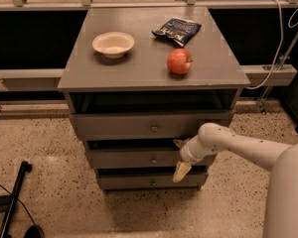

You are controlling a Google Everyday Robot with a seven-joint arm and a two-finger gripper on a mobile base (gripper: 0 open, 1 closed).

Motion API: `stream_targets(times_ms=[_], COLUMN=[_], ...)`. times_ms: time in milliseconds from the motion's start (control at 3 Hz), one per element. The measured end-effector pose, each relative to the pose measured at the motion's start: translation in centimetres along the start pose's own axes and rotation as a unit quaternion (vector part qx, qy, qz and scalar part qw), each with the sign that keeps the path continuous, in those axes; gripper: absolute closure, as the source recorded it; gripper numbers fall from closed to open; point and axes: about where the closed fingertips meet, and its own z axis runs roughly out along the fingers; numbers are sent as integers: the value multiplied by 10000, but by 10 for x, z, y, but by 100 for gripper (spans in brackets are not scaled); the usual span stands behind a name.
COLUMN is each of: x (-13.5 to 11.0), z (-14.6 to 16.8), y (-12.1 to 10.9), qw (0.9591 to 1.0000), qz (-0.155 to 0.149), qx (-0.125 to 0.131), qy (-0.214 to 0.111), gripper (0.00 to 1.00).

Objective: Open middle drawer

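The grey cabinet (pixel 149 78) has three stacked drawers, each with a small brass knob. The middle drawer (pixel 134 158) has its knob (pixel 154 160) at the centre of its front, which sits about level with the fronts above and below. My gripper (pixel 180 157) is at the right part of the middle drawer's front, to the right of the knob. Its fingers stand apart one above the other: the upper one at the drawer's top edge, the cream lower fingertip (pixel 181 171) at its bottom edge. It holds nothing.
On the cabinet top lie a white bowl (pixel 113 43), a red apple (pixel 179 61) and a dark chip bag (pixel 177 30). The top drawer (pixel 139 127) and bottom drawer (pixel 139 181) frame the middle one. A black stand (pixel 12 202) lies on the floor at left; cables hang at right.
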Motion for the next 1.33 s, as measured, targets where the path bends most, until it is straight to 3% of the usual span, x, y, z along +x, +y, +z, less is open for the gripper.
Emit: stream_targets(times_ms=[333, 1000, 1333], x=[11, 13, 7], z=[8, 13, 3], y=[-2, 0, 8], qw=[9997, 9994, 9993], qz=[194, 270, 191], qx=[129, 214, 311], qy=[65, 68, 1], gripper=[0, 36, 35])
